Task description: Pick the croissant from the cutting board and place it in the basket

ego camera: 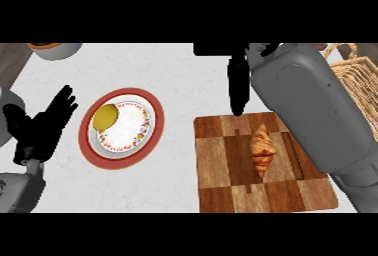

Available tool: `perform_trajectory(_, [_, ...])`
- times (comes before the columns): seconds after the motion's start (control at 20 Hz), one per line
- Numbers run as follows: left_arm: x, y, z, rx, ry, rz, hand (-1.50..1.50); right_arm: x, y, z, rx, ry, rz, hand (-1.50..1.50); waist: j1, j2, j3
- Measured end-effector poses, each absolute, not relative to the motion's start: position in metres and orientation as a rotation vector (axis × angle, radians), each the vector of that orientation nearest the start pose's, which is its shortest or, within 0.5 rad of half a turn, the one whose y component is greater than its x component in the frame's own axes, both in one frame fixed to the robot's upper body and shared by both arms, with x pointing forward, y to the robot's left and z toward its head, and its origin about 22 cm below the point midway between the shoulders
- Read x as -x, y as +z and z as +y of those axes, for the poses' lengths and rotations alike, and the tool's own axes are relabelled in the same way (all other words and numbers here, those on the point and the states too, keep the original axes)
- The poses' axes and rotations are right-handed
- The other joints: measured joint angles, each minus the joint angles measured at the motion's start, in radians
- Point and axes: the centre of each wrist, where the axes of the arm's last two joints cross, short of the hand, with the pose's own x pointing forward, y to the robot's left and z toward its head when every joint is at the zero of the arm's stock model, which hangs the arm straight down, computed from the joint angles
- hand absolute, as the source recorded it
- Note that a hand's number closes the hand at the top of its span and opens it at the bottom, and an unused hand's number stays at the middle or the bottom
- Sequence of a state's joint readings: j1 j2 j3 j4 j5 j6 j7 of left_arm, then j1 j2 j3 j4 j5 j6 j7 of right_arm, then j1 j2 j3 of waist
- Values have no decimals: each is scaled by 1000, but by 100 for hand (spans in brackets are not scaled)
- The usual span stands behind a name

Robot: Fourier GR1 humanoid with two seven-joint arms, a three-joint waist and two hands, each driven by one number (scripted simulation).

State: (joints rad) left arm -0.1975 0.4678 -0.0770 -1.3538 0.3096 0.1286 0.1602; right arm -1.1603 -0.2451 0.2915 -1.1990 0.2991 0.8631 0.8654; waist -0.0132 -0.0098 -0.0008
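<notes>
So the right hand [238,85] is hanging over the far edge of the cutting board [221,185], fingers stretched out straight and nothing in them. The croissant [262,147] lies on the board a bit nearer the robot than those fingertips and slightly to their right, not touching them.

If it were me, I'd slide the hand back over the pastry's fat middle, come straight down, and close across the narrow width, not end to end. Then lift properly clear before swinging over, because the wicker basket [362,75] sits off to the hand's right, past its own forearm.

Left hand [40,130] is parked well off to the other side, open, fingers up.

Count: one croissant, one board, one basket, one red-rimmed plate [85,135] holding one yellow round thing [105,116], one bowl [59,50] at the far left edge.
</notes>
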Motion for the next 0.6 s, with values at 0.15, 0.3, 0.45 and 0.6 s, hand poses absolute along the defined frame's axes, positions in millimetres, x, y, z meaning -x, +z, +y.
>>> perform_trajectory(0.15, [-287, 36, 323, -203, -59, -1368, 0, -373, 275, -97, 575, 1522, -1026, -150, -8, -2, 0])
perform_trajectory(0.3, [-286, 32, 323, -213, -59, -1376, 0, -359, 273, -117, 569, 1491, -1073, -150, -9, -1, 0])
perform_trajectory(0.45, [-286, 32, 326, -213, -57, -1378, 0, -343, 261, -137, 559, 1474, -1092, -150, -6, 1, 1])
perform_trajectory(0.6, [-292, 35, 324, -210, -58, -1380, 0, -330, 240, -152, 573, 1474, -1066, -150, -2, 5, 1])
